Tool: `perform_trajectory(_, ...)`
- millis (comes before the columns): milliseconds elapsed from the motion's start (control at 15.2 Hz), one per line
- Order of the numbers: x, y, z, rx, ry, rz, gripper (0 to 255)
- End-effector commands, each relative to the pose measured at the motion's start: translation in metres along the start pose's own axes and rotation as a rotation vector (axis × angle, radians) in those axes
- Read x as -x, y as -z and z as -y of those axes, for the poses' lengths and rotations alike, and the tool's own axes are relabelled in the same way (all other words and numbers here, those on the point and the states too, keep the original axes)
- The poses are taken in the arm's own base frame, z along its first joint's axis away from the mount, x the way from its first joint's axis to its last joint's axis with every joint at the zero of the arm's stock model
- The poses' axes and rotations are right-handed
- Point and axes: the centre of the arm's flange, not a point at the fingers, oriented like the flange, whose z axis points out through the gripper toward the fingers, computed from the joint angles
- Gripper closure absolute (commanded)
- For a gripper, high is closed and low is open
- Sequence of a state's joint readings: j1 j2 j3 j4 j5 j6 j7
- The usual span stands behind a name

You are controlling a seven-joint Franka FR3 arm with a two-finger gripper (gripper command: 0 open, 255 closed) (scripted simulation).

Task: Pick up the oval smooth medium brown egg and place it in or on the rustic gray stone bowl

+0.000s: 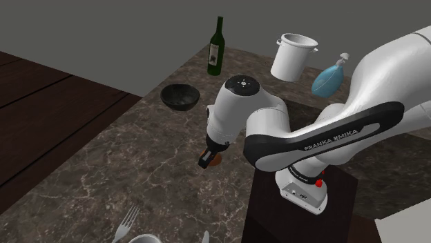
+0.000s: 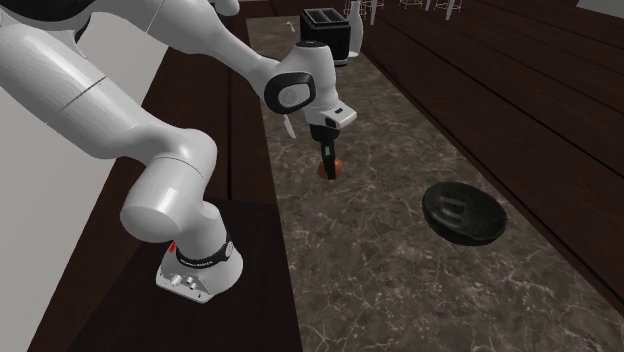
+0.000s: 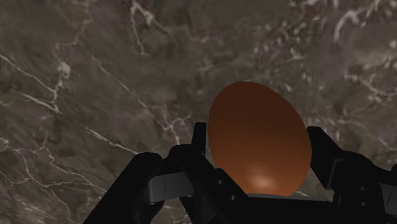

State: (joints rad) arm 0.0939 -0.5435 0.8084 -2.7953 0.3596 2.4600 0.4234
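Now egg point(image 3: 259, 143) between fingers point(image 3: 323, 153), bowl point(image 1: 181, 102) apart.

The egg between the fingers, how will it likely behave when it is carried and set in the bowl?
The egg looks smooth and rounded, so it may slip between the narrow fingers if squeezed lightly. Being oval, it will probably roll inside the curved bowl, yet stay in. It is likely fragile; release it low.
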Motion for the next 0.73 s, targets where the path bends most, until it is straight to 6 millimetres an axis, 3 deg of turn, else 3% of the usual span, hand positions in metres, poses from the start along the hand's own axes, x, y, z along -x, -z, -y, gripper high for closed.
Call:
perform_trajectory(0, 0.000, 0.000, 0.000, 0.000, 0.000, 0.000, 255)
perform_trajectory(264, 0.000, 0.000, 0.000, 0.000, 0.000, 0.000, 255)
perform_trajectory(660, -0.005, 0.031, -0.002, 0.000, 0.000, 0.000, 255)
